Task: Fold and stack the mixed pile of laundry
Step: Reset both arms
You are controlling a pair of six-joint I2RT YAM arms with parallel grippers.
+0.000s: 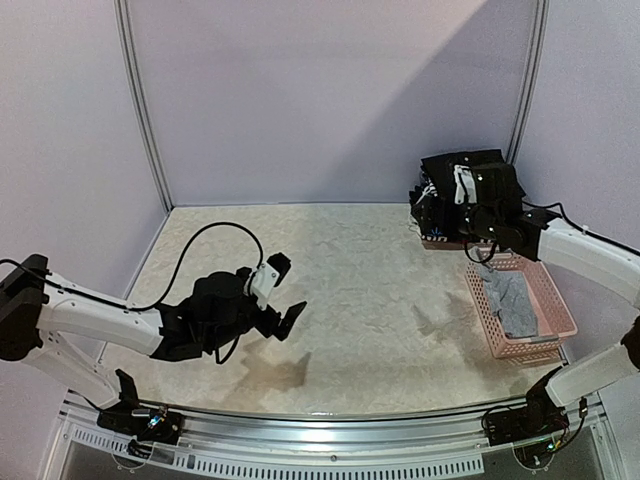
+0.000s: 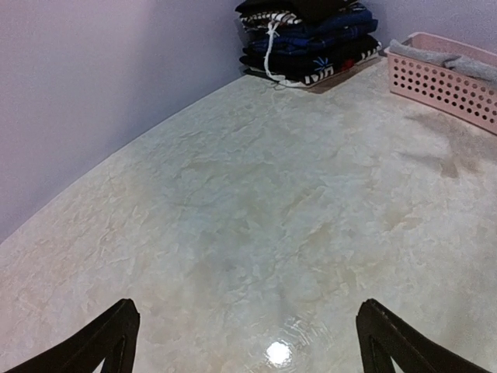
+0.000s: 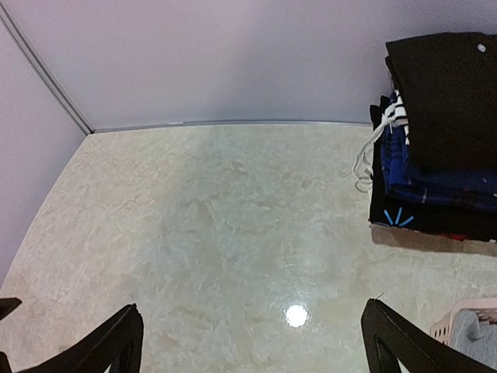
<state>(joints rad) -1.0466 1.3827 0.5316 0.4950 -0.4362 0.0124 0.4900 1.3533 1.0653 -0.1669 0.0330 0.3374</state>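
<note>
A stack of folded dark garments (image 1: pixel 465 190) sits at the table's far right corner. It also shows in the left wrist view (image 2: pixel 311 39). On top lies a plain black garment (image 3: pixel 443 93) with a small white dot. A striped piece (image 3: pixel 397 113) and a white drawstring (image 3: pixel 363 163) stick out at its side. A grey garment (image 1: pixel 510 300) lies in the pink basket (image 1: pixel 555 320). My left gripper (image 1: pixel 287 292) hovers open over bare table at the left (image 2: pixel 248 311). My right gripper (image 3: pixel 252 311) is open and empty, just in front of the stack.
The pink lattice basket (image 2: pixel 443 85) stands along the right edge, near the stack. Lilac walls close the table at the back and sides. A metal rail (image 1: pixel 320 425) runs along the near edge.
</note>
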